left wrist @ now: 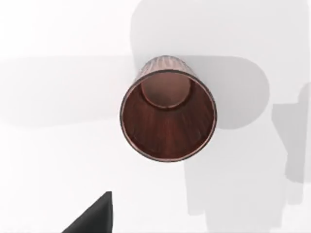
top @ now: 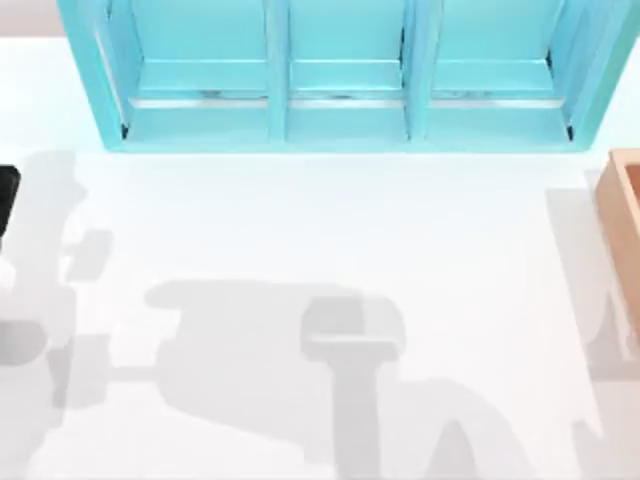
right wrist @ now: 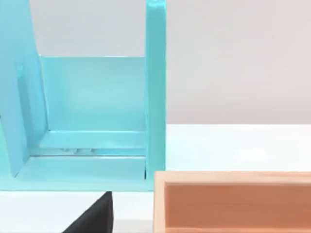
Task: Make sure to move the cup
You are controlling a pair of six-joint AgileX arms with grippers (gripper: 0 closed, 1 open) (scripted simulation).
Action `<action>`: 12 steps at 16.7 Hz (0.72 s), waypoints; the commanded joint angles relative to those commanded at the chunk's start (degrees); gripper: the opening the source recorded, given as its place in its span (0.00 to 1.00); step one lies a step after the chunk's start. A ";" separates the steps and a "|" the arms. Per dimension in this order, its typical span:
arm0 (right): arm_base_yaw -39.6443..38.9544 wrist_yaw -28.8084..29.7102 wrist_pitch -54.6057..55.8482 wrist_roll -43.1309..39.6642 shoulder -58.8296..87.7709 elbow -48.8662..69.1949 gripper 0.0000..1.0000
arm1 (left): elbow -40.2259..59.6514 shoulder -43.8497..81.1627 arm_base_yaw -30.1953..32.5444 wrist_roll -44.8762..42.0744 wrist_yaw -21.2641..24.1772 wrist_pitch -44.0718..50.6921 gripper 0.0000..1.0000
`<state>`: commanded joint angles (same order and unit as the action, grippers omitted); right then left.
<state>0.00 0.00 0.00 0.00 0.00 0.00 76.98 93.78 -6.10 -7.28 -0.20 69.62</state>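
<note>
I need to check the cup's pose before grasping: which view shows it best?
The left wrist view: it looks straight down into the upright brown cup on the white table, rim fully visible. The top and right wrist views give nothing of it.

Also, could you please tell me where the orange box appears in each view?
Top view: orange box at the right edge, below the turquoise shelf.
Right wrist view: box at lower right, beside the shelf's end wall.
Left wrist view: faces the brown cup on the white table instead.
Shared landmark: the turquoise shelf.
</note>
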 joint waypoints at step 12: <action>0.00 0.00 0.00 0.00 0.00 0.00 1.00 | 0.40 5.15 -0.19 -0.28 0.22 -0.83 1.00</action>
<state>0.00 0.00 0.00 0.00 0.00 0.00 77.38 98.93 -6.29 -7.56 0.01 68.79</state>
